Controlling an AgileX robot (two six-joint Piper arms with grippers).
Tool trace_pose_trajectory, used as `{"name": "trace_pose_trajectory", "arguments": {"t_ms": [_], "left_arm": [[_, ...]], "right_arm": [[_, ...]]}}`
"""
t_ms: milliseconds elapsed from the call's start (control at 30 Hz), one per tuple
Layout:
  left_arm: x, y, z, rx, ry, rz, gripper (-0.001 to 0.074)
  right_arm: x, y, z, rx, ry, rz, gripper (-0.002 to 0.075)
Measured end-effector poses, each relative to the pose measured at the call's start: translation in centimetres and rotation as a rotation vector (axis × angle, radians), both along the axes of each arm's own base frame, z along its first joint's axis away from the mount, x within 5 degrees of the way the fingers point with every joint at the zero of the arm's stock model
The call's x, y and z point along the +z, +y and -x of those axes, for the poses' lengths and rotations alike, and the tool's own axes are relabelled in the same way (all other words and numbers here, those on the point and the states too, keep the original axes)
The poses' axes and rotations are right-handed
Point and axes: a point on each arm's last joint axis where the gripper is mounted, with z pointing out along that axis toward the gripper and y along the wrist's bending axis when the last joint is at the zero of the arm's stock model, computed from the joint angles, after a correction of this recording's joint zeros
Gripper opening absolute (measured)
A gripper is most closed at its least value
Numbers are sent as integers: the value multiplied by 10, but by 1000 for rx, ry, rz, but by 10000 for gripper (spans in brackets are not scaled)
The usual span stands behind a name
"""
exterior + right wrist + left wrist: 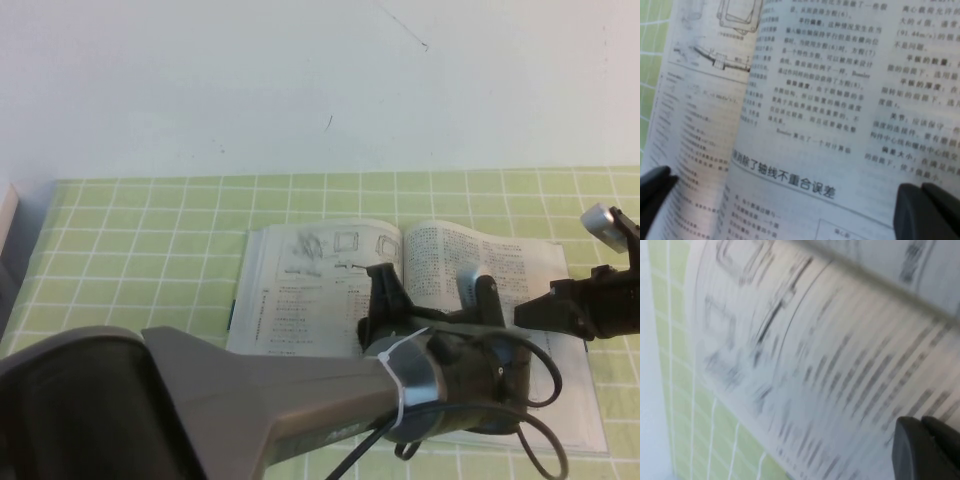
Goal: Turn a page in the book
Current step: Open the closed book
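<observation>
1. The book (420, 320) lies open and flat on the checked table (150, 250), toward the table's right side and closer to the near edge than to the far edge. Its spine runs from the far edge toward the near edge, with pages spread to left and right.

2. The left gripper (430, 290) hangs directly over the middle of the book, just above the spine. Its two fingers (385, 290) stand apart and hold nothing. The left wrist view is blurred, so contact with the paper cannot be confirmed.

3. The right gripper (535, 310) sits at the book's right page (865, 75), above its outer half near the table's right edge. In the right wrist view its fingers (925, 210) are spread wide, the paper showing between them, nothing grasped.

4. Deciding relation: the loose edge of the right page runs parallel to the spine and lies on the right arm's side. The right gripper is judged nearer to that edge; the left gripper is nearer to the spine and the left page (300, 290).

5. Judgement: the page is not yet lifted; the turn would sweep from the right edge toward the left.
</observation>
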Motion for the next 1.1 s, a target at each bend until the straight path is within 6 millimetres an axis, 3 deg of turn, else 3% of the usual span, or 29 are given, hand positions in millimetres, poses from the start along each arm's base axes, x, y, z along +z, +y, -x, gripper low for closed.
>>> {"name": "trace_pose_trajectory", "arguments": {"t_ms": [200,433,600,733,933,1100], "left_arm": [[20,16,-8,86,-36,-7,-4],[102,56,-23,245,-46,303,-4],[168,108,-22,292,-42,636,-4],[205,156,0,251,-80,787,-4],[209,208,52,160,-107,942,-4],[187,239,96,102,-107,1074,-4]], "right_arm": [[0,0,0,-4,7,-4,-2],[12,-1,1,9,-18,-10,-2],[61,-6,4,15,-164,4,-2],[114,-7,14,18,-328,33,-2],[186,-8,43,9,-572,142,-2],[216,-7,75,-23,-709,214,-2]]}}
